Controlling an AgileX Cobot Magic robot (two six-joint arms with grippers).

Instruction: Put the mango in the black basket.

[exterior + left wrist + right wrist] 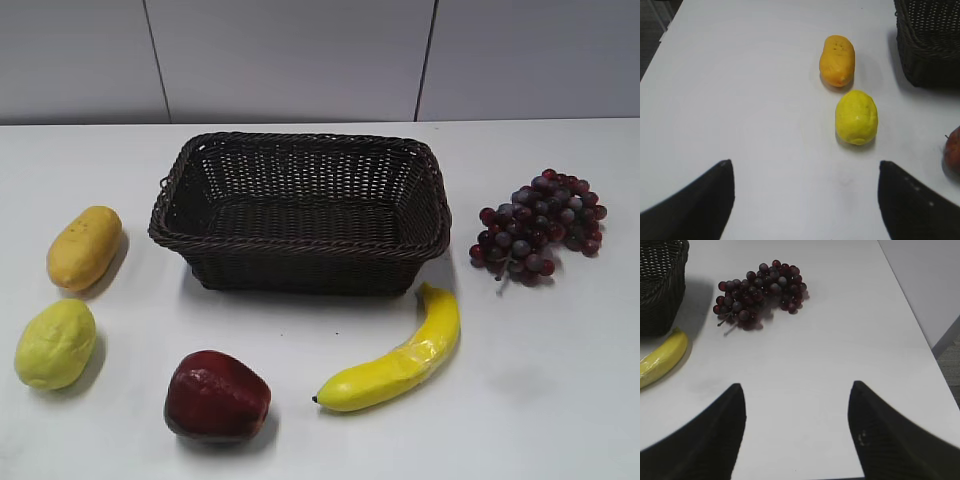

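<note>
The mango (84,246), orange-yellow and oblong, lies on the white table left of the black basket (300,265); it also shows in the left wrist view (837,60). The basket is empty; its corner shows in the left wrist view (930,45) and the right wrist view (660,285). My left gripper (805,167) is open and empty, above the table well short of the mango. My right gripper (797,390) is open and empty over bare table near the grapes. Neither gripper shows in the exterior view.
A paler lumpy yellow fruit (55,343) (856,117) lies in front of the mango. A dark red apple (215,396), a banana (400,355) (660,360) and purple grapes (540,228) (760,290) lie around the basket. The table's edge is close on the right (920,330).
</note>
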